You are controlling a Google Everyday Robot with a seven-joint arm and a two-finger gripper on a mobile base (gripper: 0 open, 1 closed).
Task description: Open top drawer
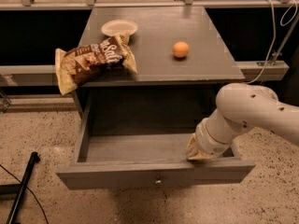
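Down low we have a speckled terrazzo floor (pixel 37 129), pale and gritty, running across the bottom of the frame. A dark recess lies behind, with a metal rail (pixel 140 3) across the very top. In the centre of the frame stands the grey flat-topped cabinet (pixel 205 55), its surface matte and dull.

On that top, at upper left, sits a small white round plate (pixel 119 27). Just below it lies a brown and yellow crinkled snack bag (pixel 93 59), touching the plate's near edge and hanging over the cabinet's left front corner. To the right, well apart from both, is a small round orange fruit (pixel 181 49).

The top drawer (pixel 117 176) stands pulled far out toward the bottom of the frame. Its wide grey front faces us with a small round metallic knob (pixel 158 182) at its centre.

In from the right edge comes the bulky white robot arm (pixel 252 111), bending down into the drawer's right side. The gripper (pixel 198 150) is tucked inside, right against the back of the drawer front at centre right. Whether it is clenched or released cannot be told from here.

At lower left a thin black pole (pixel 21 190) lies slanted on the floor. At upper right a white cable (pixel 275 27) loops down.
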